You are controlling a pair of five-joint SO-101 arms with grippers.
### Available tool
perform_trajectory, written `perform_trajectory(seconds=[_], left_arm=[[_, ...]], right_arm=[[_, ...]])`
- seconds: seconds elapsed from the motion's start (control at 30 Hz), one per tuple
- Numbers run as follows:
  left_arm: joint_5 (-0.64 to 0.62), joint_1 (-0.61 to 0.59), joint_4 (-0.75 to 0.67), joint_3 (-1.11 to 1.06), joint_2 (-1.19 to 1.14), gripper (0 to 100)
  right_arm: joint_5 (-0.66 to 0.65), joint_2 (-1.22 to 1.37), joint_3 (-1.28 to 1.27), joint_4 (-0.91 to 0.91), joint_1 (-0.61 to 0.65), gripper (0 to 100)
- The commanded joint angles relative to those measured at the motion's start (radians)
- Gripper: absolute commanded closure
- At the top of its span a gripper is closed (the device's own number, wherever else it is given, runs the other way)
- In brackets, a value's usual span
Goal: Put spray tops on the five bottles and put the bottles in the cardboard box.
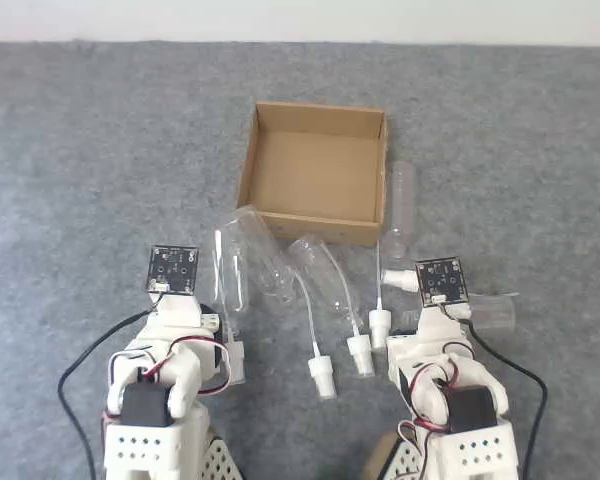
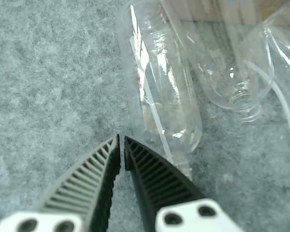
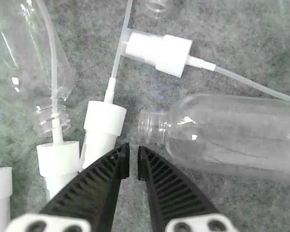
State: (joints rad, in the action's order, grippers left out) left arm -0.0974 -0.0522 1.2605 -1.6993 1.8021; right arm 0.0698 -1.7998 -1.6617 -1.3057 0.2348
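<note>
Five clear plastic bottles lie on their sides on the grey worktop (image 1: 100,150), all uncapped as far as can be seen. Five white spray tops lie loose, each trailing a thin tube. The one box (image 1: 315,228) is brown cardboard, open and with nothing inside, and it sits at the middle towards the worktop's far edge. One bottle (image 1: 401,208) lies along the box's right wall, just beside it. Three more lie between the box and the near edge. Of these, a left bottle (image 1: 230,272) points at the left arm and has a thin tube (image 2: 152,104) showing through it. Two slanted bottles (image 1: 263,255) (image 1: 318,270) lie side by side in front of the box's near wall. The fifth bottle (image 1: 488,312) lies crosswise towards the right edge, with its open threaded neck (image 3: 150,128) just ahead of the right fingers (image 3: 133,146). Three spray tops (image 1: 322,378) (image 1: 360,355) (image 1: 380,327) stand in a slanted row near the middle of the near edge, their tubes running up towards the box. The fourth top (image 1: 402,281) lies flat beside the right arm's camera. The right fingers are drawn almost together and hold nothing. The left fingers (image 2: 122,140) are equally narrow and hold nothing, with their tips just above the worktop beside the left bottle's end.
</note>
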Motion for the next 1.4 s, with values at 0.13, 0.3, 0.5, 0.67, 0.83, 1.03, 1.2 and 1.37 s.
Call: perform_trajectory(seconds=[0.13,0.3,0.5,0.67,0.83,1.03,1.2,1.37], left_arm=[[-0.009,-0.002,0.005,0.015,0.020,99],[-0.009,-0.002,0.005,0.015,0.020,99],[-0.009,0.005,0.005,0.015,0.020,99],[-0.009,0.031,0.005,0.015,0.020,99],[-0.011,0.040,0.005,0.015,0.020,99],[-0.006,0.029,0.002,0.039,0.020,99],[-0.005,0.028,0.005,0.113,0.020,99],[-0.005,0.028,-0.002,0.142,0.020,99]], right_arm=[[0.003,-0.016,-0.021,-0.002,-0.012,98.1],[0.003,-0.016,-0.021,-0.002,-0.012,98.1],[0.003,-0.016,-0.021,-0.002,-0.012,98.1],[0.003,-0.016,-0.021,-0.002,-0.012,98.1],[0.003,-0.016,-0.021,-0.002,-0.012,98.1],[0.003,-0.016,-0.021,-0.002,-0.008,98.1],[0.003,-0.016,-0.021,-0.002,-0.008,98.0],[0.002,-0.016,-0.021,-0.002,-0.013,97.8]])
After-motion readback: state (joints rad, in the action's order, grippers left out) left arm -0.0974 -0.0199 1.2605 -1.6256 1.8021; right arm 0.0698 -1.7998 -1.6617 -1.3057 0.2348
